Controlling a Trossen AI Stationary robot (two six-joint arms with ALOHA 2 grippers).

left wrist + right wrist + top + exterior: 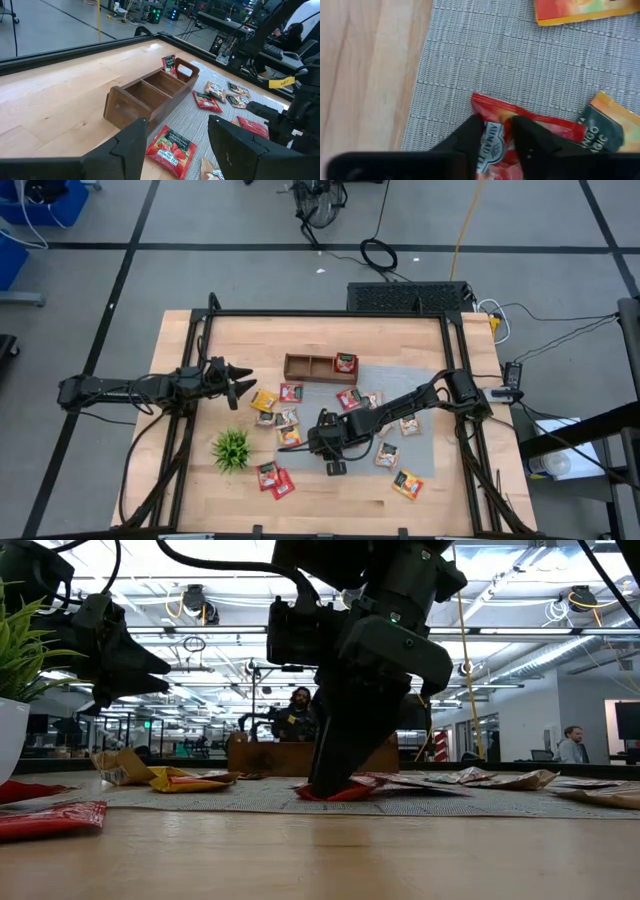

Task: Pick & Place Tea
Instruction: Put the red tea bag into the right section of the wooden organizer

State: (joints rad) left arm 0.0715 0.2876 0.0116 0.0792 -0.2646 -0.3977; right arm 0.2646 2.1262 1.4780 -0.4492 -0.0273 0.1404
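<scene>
Pinching a light, flimsy, slippery red tea packet [520, 131] by its edge on the grey mat [520, 65], the right gripper [497, 131] stands narrow, six o'clock of the tray [312, 366]; left gripper [177, 137] waits wide.

The worktop [200, 490] is seen in pale blond wood with a fine grain, framed by black rails. A grey woven mat [520, 65] with a ribbed weave is laid over part of it. The tray [145, 97] is finished in dark brown wood. The tea packets are coloured variously: one red packet [530, 127] is printed with white lettering on a dark label, another red packet [170, 147] carries a strawberry picture, a yellow packet [264, 401] and an orange packet [407, 484] are also seen. The plant [232, 448] is bright green. Both arms and the right hand [496, 137] are matt black.
</scene>
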